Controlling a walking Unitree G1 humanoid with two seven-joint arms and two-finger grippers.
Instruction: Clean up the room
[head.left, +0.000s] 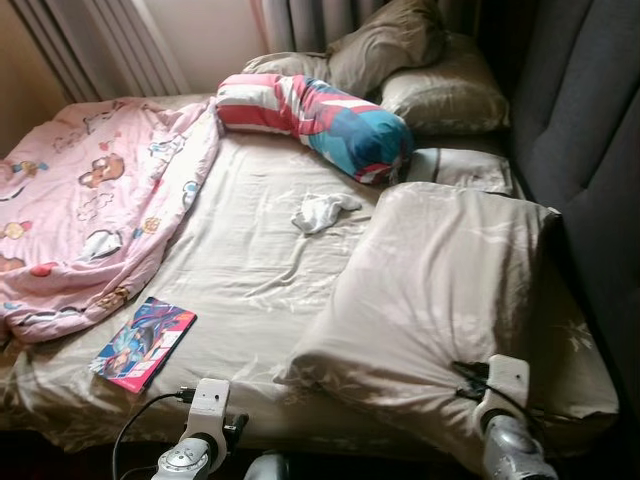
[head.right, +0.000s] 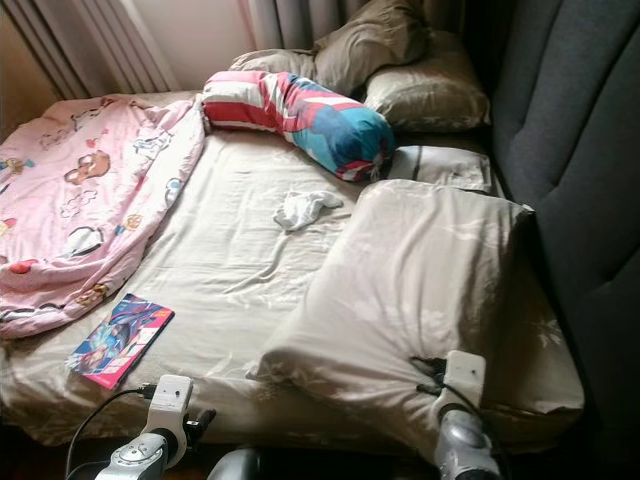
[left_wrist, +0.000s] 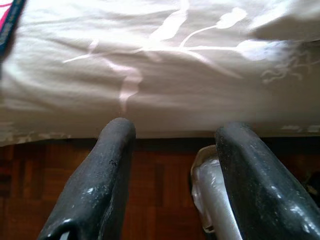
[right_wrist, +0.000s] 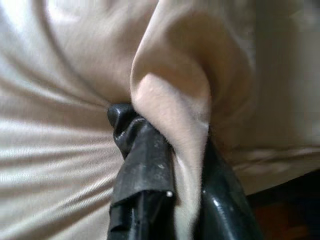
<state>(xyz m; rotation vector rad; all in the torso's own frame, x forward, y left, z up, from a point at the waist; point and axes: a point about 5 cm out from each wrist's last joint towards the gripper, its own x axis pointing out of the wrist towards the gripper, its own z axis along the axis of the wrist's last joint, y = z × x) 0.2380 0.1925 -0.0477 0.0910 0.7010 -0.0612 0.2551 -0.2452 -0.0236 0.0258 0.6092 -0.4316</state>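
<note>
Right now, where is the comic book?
The comic book lies flat on the bed sheet near the bed's front edge, on the robot's left. It sits just below the pink blanket, a little beyond the left claw.

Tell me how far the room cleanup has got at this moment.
Nothing looks finished yet. In hand: the right tool is shut on a fold of the big pillow at the bed's near edge. The left tool hangs open below the bed edge. Left: the pink blanket lies crumpled, a book and a white cloth sit on the sheet.
</note>
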